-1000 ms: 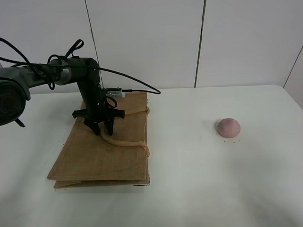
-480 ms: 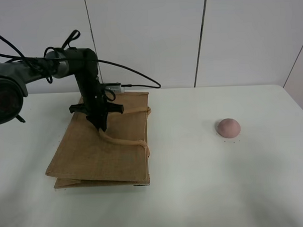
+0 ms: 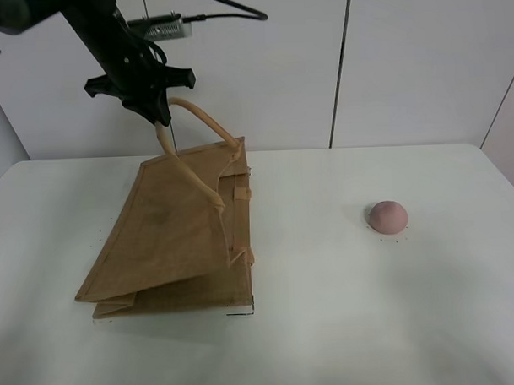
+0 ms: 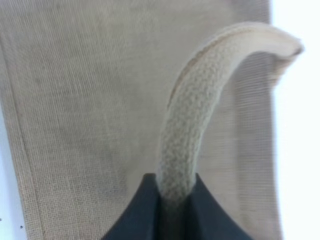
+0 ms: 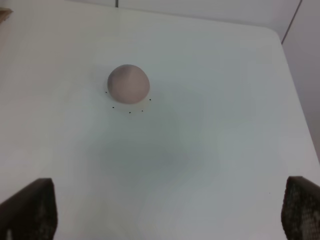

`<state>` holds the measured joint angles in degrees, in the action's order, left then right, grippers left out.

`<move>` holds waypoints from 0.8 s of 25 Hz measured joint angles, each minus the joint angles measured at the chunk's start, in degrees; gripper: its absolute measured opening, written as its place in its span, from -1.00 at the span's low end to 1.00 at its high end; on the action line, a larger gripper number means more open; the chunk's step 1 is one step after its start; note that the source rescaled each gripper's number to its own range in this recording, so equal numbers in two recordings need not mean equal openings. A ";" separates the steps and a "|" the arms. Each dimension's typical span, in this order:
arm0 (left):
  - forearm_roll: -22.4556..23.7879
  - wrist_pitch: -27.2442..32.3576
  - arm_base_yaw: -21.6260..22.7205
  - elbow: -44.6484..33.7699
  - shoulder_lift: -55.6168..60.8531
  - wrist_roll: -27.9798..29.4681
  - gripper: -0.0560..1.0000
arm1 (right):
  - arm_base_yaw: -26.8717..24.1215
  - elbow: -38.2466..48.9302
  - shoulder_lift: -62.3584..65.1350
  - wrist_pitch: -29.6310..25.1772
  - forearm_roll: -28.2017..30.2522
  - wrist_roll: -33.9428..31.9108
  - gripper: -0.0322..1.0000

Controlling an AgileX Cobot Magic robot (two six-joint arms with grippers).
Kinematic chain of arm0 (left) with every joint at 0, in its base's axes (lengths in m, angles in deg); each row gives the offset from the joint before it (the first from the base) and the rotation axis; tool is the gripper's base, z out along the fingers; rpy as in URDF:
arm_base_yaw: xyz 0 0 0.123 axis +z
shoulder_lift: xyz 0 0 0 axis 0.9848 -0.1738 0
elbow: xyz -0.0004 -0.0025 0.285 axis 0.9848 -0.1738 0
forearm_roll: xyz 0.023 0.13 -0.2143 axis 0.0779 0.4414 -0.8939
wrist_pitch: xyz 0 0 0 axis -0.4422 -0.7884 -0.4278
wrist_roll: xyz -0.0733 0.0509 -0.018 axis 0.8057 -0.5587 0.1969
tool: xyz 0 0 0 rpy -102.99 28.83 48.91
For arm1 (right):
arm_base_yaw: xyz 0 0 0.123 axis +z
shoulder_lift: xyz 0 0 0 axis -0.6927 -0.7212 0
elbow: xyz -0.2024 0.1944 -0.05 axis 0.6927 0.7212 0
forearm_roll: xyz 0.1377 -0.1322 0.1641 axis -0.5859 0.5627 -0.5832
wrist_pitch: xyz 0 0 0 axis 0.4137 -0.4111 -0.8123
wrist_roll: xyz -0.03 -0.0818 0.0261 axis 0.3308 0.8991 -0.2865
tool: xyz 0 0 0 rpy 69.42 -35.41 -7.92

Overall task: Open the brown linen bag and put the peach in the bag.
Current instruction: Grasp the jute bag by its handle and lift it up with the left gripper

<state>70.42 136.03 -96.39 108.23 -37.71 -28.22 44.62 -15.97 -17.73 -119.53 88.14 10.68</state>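
The left gripper (image 3: 158,122) is clenched on the rope-like woven loop handle (image 4: 192,120) of the brown linen bag (image 3: 170,233). The coarse jute upper panel hangs tilted, and the bag's folded bottom rests on the white table (image 3: 346,316). The bag's mouth seems parted, with the interior hidden. The right gripper (image 5: 165,212) is spread wide, with only its tips in frame. The smooth, rounded peach (image 3: 387,216) sits well apart from the bag.

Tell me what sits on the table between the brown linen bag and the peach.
Nothing: only bare white table separates the brown linen bag and the peach, as the exterior high view shows.
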 joint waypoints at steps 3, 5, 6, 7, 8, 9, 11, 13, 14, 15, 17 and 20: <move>-0.99 0.06 0.00 0.00 4.18 -0.63 -0.89 | 0.00 0.00 0.00 0.00 0.00 0.00 1.00; -1.18 0.11 0.00 0.00 6.74 -0.70 -0.89 | 0.00 0.00 0.00 0.00 0.00 0.00 1.00; -1.17 0.11 0.00 0.00 7.99 -0.89 -0.89 | 0.00 0.00 0.00 0.00 0.00 0.00 1.00; -1.17 0.11 0.00 0.00 8.97 -0.89 -0.89 | 0.00 0.00 0.00 0.00 0.00 0.00 1.00; -1.17 0.11 0.00 0.00 10.19 -1.01 -0.89 | 0.00 0.00 0.00 0.00 0.00 0.00 1.00; -1.17 0.16 0.00 0.00 10.94 -1.06 -0.89 | 0.00 0.00 0.00 0.00 0.00 0.00 1.00; -1.17 0.16 0.00 0.00 12.24 -1.07 -0.89 | 0.00 0.00 0.00 0.00 0.00 0.00 1.00; -1.17 0.16 0.00 0.00 12.75 -1.07 -0.89 | 0.00 0.00 0.00 0.00 0.00 0.00 1.00; -1.17 0.16 0.00 0.00 12.89 -1.07 -0.89 | 0.00 0.00 0.00 0.00 0.00 0.00 1.00; -1.17 0.16 0.00 0.00 13.01 -1.07 -0.89 | 0.00 0.00 0.00 0.00 0.00 0.00 1.00; -1.81 0.16 0.00 0.00 13.19 -1.13 -0.89 | 0.00 0.00 0.00 0.00 0.00 0.00 1.00; -3.09 0.16 0.00 0.00 13.32 -1.51 -0.89 | 0.00 0.00 0.00 0.00 0.00 0.00 1.00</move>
<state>67.33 136.19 -96.39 108.23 -24.39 -29.73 44.62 -15.97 -17.73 -119.53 88.14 10.68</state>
